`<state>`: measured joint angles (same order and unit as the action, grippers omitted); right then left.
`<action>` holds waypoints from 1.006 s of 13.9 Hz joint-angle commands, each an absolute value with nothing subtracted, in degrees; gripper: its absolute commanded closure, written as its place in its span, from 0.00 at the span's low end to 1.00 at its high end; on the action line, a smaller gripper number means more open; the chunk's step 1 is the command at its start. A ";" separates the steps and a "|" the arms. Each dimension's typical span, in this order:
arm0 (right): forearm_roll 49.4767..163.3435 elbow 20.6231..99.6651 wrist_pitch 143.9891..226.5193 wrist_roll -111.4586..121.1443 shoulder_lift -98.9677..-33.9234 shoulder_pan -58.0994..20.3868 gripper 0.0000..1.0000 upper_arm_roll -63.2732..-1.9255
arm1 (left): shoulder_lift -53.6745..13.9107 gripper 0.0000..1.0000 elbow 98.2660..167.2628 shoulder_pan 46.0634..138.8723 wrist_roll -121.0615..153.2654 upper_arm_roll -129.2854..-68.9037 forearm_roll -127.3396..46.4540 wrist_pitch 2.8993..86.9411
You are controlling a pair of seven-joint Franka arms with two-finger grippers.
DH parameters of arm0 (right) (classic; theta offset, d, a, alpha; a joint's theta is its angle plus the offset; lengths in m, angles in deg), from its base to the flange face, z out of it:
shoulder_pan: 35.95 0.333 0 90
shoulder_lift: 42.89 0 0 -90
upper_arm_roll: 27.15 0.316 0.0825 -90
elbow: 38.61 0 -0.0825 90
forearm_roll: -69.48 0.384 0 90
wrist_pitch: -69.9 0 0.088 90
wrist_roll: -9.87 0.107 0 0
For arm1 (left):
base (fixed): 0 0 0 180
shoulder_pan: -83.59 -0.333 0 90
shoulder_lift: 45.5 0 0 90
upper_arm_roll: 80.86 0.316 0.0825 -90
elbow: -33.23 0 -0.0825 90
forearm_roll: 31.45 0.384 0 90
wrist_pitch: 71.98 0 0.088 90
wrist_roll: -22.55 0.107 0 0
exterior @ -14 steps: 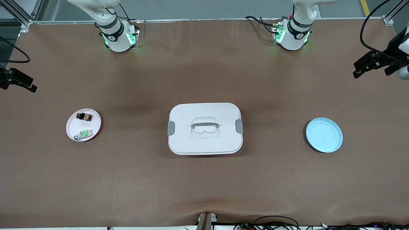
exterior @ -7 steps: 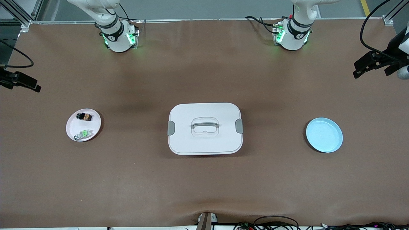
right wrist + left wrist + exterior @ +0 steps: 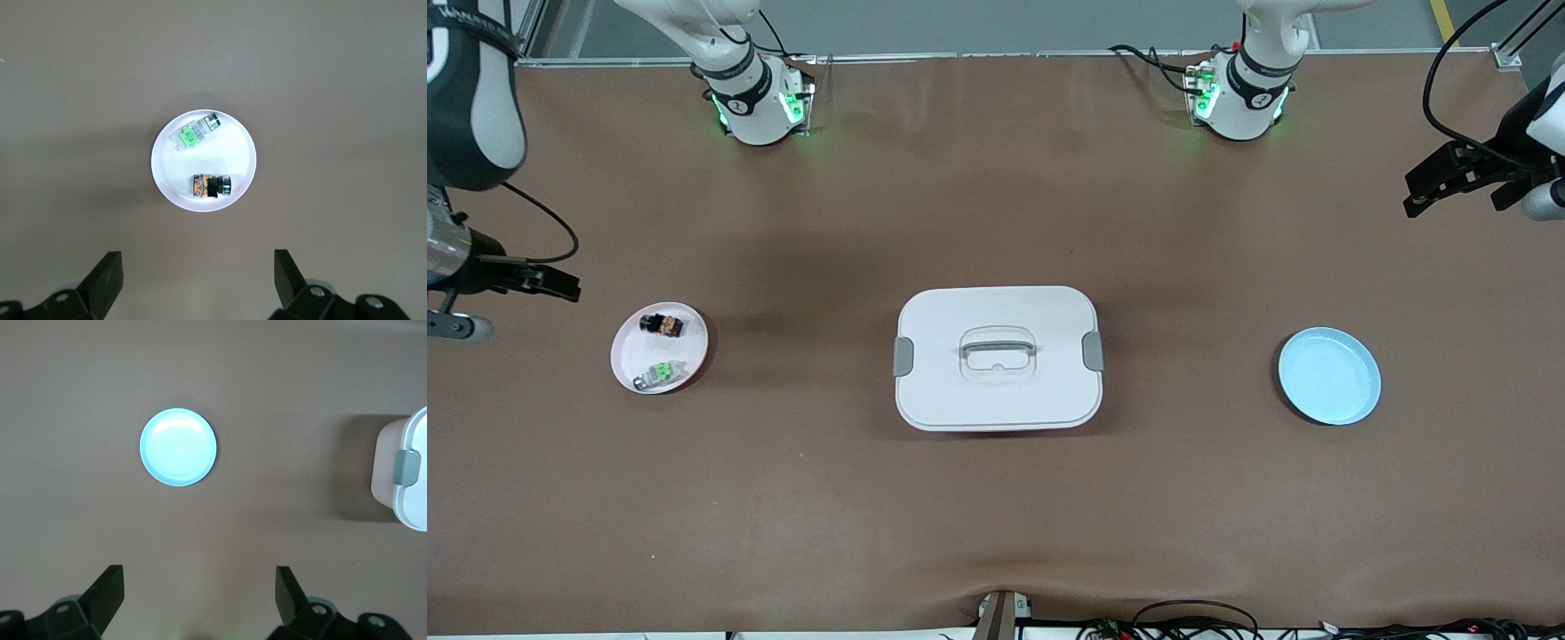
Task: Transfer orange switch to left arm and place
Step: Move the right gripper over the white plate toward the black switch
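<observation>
— Since the box (image 3: 997, 357) sits mid-table, where is the orange switch (image 3: 663, 324) from it?
— Well apart from the box, toward the right arm's end, lying on a white plate (image 3: 691, 356). It's a tiny black blocky piece with an orange centre (image 3: 211, 186). A green-and-grey component (image 3: 659, 374) shares the plate, just nearer the front camera.
— And the grippers?
— The right gripper (image 3: 198, 283) hangs above the table beside that plate, fingers spread wide, nothing between them. The left gripper (image 3: 200, 597) hangs over the left arm's end, well away from the box, fingers likewise apart and empty; a light blue plate (image 3: 1329, 376) lies below it.
</observation>
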<state>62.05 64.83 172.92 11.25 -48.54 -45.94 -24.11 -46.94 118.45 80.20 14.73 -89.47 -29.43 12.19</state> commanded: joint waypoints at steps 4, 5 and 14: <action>61.13 78.36 187.48 10.67 -48.42 -48.87 0.00 -23.55 | -46.73 0.00 117.43 80.16 14.55 -89.73 -28.99 11.34; 61.21 79.24 188.10 10.67 -48.95 -48.96 0.00 -23.55 | -46.56 0.00 117.51 80.25 14.55 -89.73 -28.99 11.43; 61.21 81.18 197.59 10.67 -59.41 -51.07 0.00 -23.63 | -46.65 0.00 117.87 79.90 15.52 -89.82 -28.99 11.08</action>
